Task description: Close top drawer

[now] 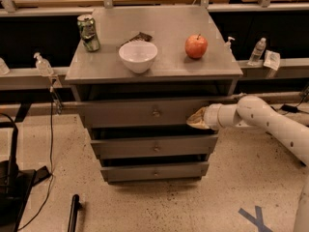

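The top drawer (135, 113) is the widest grey front of the cabinet, with a small round metal knob (156, 112) at its centre. It stands out a little from under the cabinet top. My gripper (195, 120) comes in from the right on the white arm and rests against the right part of the drawer front. Two shorter grey drawers, the middle one (154, 148) and the bottom one (155, 171), sit below, both slightly pulled out.
On the cabinet top (106, 62) stand a green can (89, 33), a white bowl (138, 56), a red apple (196, 46) and a dark wrapper (138, 36). Bottles (257, 51) line the rail behind. A black stand (12, 178) is at the left on the floor.
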Available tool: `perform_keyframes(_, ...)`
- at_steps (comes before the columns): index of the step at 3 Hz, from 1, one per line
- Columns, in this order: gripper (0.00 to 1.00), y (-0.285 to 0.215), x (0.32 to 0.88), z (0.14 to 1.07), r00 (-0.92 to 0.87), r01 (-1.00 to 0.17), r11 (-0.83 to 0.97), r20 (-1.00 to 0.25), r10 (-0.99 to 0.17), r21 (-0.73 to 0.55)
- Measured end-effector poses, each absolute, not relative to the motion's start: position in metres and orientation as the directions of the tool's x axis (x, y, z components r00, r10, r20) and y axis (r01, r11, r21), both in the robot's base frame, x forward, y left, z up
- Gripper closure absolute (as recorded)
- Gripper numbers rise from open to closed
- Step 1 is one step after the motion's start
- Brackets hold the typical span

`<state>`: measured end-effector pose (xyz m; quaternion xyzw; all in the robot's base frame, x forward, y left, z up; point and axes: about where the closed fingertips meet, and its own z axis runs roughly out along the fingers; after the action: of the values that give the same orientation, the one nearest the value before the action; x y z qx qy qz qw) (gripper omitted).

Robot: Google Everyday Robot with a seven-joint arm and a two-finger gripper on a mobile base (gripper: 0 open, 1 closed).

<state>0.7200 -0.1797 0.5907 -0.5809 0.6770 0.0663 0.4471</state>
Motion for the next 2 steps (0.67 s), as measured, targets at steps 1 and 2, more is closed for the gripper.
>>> perform_keyframes(1, 1.00, -0.1801, 0.7186, 0.5907, 0.075, -0.846, 0.316, -0.682, -0.727, -0.430)
perform_keyframes(2, 1.00, -0.1819, 0.7162, 0.5935, 0.076, -0.846, 0.320, -0.689, -0.720, -0.427)
